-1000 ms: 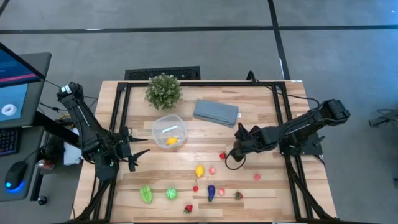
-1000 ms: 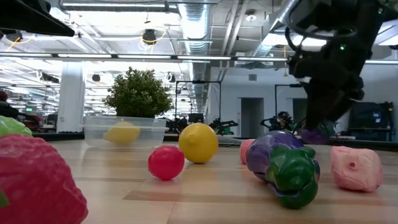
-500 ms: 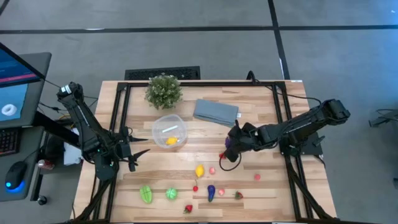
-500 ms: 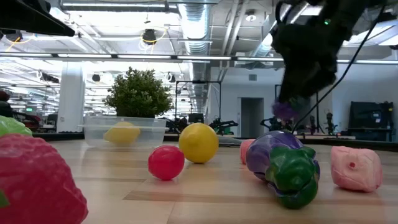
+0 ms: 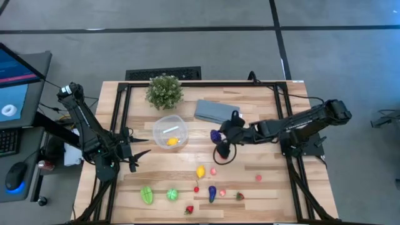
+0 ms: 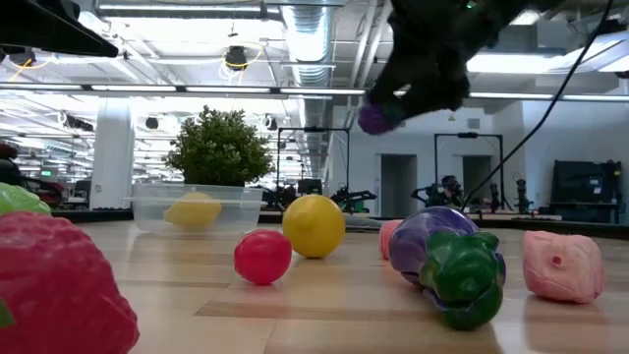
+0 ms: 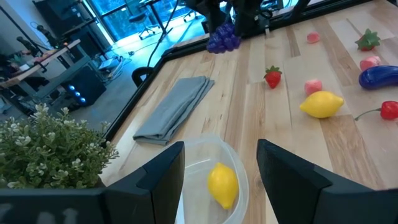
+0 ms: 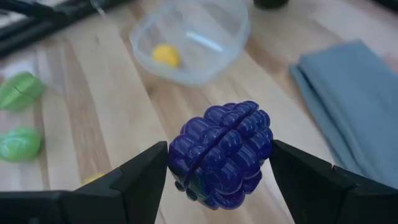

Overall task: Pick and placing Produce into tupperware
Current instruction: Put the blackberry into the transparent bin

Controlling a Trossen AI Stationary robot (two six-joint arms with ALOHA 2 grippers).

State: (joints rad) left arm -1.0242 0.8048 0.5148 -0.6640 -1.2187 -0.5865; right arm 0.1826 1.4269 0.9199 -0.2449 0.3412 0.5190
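While the left gripper [image 5: 136,154] waits part-open at the table's left edge, the right gripper [image 5: 217,135] reaches across mid-table, raised, clamping a knobbly purple berry [image 8: 221,154] just right of the clear tub [image 5: 170,132], which holds one yellow fruit [image 5: 172,142].
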